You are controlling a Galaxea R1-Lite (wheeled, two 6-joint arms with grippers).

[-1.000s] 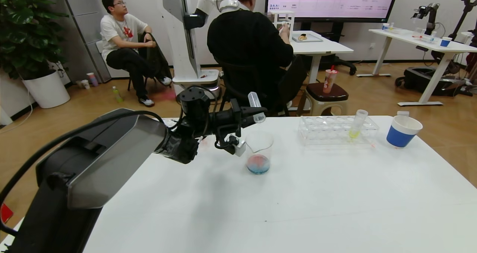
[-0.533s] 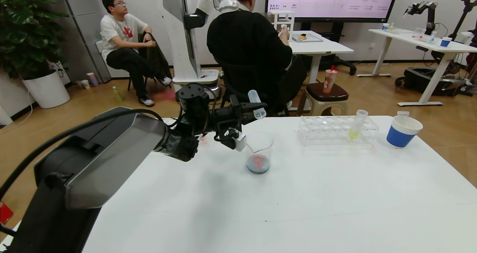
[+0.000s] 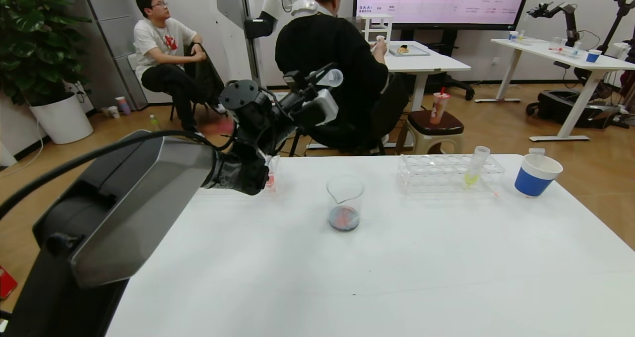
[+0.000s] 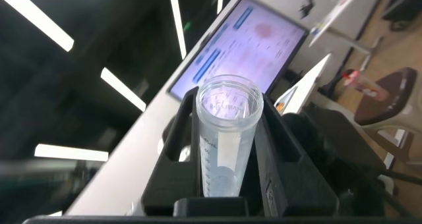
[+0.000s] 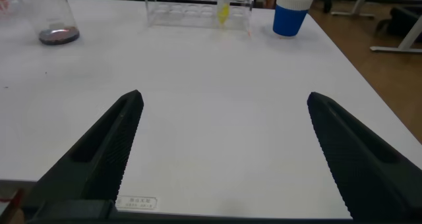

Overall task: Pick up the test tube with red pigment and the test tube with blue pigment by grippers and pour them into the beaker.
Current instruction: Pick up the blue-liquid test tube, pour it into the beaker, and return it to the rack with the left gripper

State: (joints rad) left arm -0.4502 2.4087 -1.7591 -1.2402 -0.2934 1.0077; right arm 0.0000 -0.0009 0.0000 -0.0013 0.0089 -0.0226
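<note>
Head view shows the left claw (image 3: 317, 81) raised high above the white tabletop (image 3: 397, 257), closed on an empty clear test tube (image 3: 331, 77), up and left of the beaker (image 3: 344, 203), which holds dark mixed liquid. The right claw (image 5: 224, 151) hangs wide over the tabletop, well short of a rack (image 3: 449, 172) and blue cup (image 3: 537, 174). The screen text behind is mostly unreadable.

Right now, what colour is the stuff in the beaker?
Dark purplish with reddish patches, clearest in the head view: the beaker.
</note>
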